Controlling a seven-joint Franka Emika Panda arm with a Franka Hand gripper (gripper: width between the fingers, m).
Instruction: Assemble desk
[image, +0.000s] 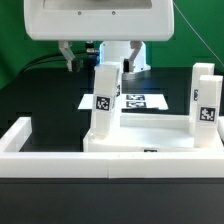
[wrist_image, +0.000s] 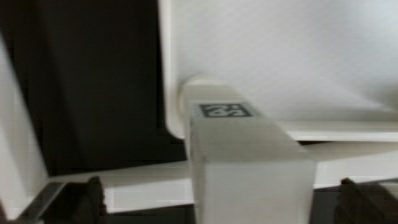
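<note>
The white tabletop slab (image: 150, 138) lies low in the exterior view, against the border wall. A white leg post (image: 104, 98) with a black-white tag stands on its corner toward the exterior view's left and leans slightly. A second tagged leg post (image: 205, 100) stands upright at the corner toward the right. My gripper (image: 110, 60) hangs over the top of the first post. In the wrist view the post (wrist_image: 246, 160) fills the middle in front of the slab (wrist_image: 267, 50). The gripper (wrist_image: 222, 202) straddles the post. Its fingers (wrist_image: 80, 202) are spread, with a gap on each side of the post.
The long low white border wall (image: 40, 160) runs along the front and up the exterior view's left side. The marker board (image: 140, 100) lies flat on the black table behind the slab. The robot's white hand fills the top of the view.
</note>
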